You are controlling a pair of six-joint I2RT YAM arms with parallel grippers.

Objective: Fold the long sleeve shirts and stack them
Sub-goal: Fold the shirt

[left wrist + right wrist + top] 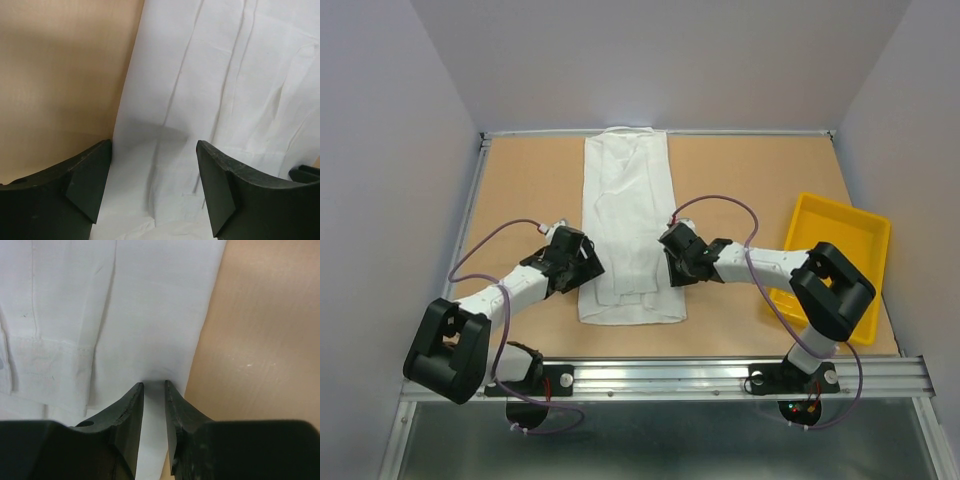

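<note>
Nearest the lens runs a metal rail (670, 378) along the near edge of the worktop (520, 180), with both arm bases bolted to it.

At far left, the left arm (510, 285) bends up from its base and reaches toward the middle, a purple cable (485, 245) looping over it. Its jaws stand wide open over the left long edge of the long sleeve shirt (625, 230). In the left wrist view one side sits above bare worktop and the other above white cloth, with the shirt's edge running between them. Nothing is held there.

The shirt lies flat in the middle of the worktop as one long, narrow strip. Its collar end is at the far edge, and its stepped, layered hem end is toward the arms. The sleeves are folded in on top, and the fabric is creased along its length. A stitched cuff shows at the left of the right wrist view.

The right arm (760, 262) comes in from the right with its own purple cable. Its jaws are drawn in to a narrow slit at the shirt's right long edge. White cloth shows through the gap, and no fabric is visibly caught. I cannot tell whether the tips touch the cloth.

At far right a yellow tray (840, 235) sits askew on the worktop, well apart from the shirt, partly behind the right arm's elbow.
</note>
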